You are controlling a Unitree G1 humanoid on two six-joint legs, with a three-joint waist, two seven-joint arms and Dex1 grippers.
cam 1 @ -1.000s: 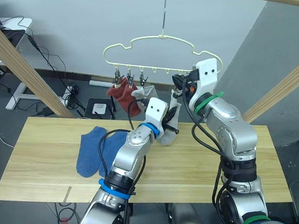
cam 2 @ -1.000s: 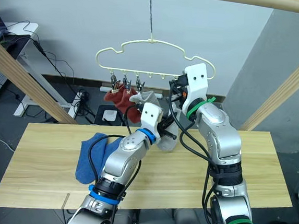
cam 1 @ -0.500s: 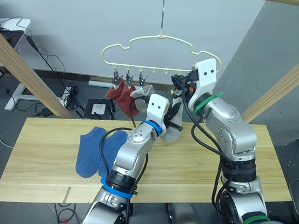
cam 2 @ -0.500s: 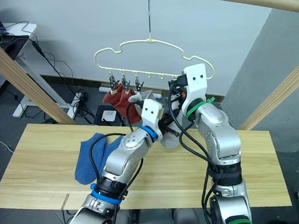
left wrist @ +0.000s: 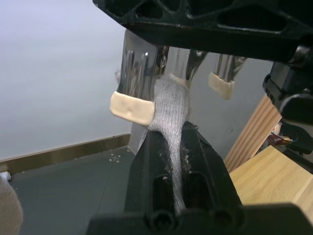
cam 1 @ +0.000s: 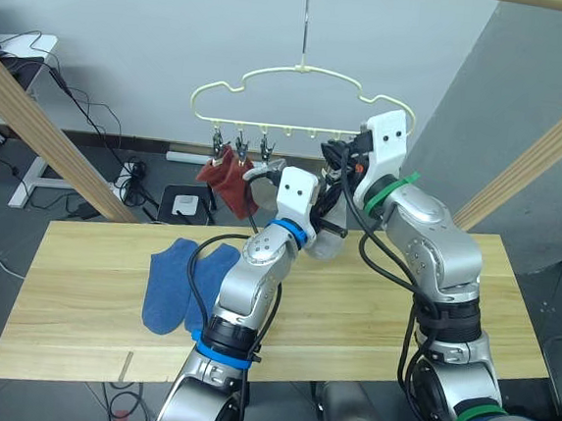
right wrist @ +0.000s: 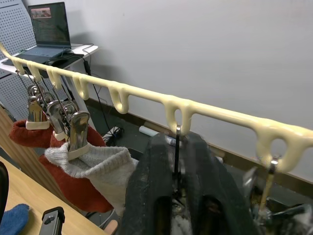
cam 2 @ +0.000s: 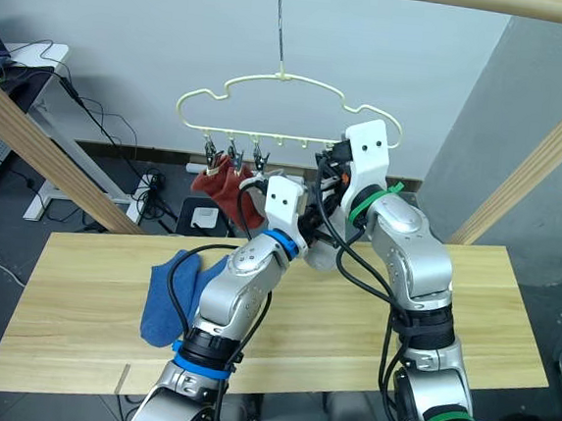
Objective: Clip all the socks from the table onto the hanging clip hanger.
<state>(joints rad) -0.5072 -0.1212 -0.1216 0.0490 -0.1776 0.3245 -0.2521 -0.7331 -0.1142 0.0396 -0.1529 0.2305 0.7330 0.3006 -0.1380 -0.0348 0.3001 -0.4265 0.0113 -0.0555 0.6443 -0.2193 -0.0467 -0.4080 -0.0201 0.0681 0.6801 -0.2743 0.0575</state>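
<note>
Table (cam 1: 370,317) first, since it spans the scene under the clip hanger (cam 1: 303,72) and two blue socks (cam 1: 184,281) lie on it, down and to the left of the hanger, touching each other. Hanger hangs from a pole above the table by its metal hook; at the left end of its bottom bar two rust red socks (cam 1: 226,181) and one light grey sock (right wrist: 100,164) already hang from clips. Step in hand looks like clipping the second grey sock (left wrist: 172,112): left gripper (left wrist: 172,147) is just under the hanger bar, fingers clenched on the sock's cuff, pushing it up between the metal clip (left wrist: 168,63) arms. Right gripper (right wrist: 177,161) sits at the bar too, fingers pinched close around a clip's wire, seemingly squeezing that clip apart. Next move, as a judgement: cuff goes a bit deeper into the clip, right lets the clip bite, left lets go, then down to the blue pair. Risk: sock slips out if released early.
</note>
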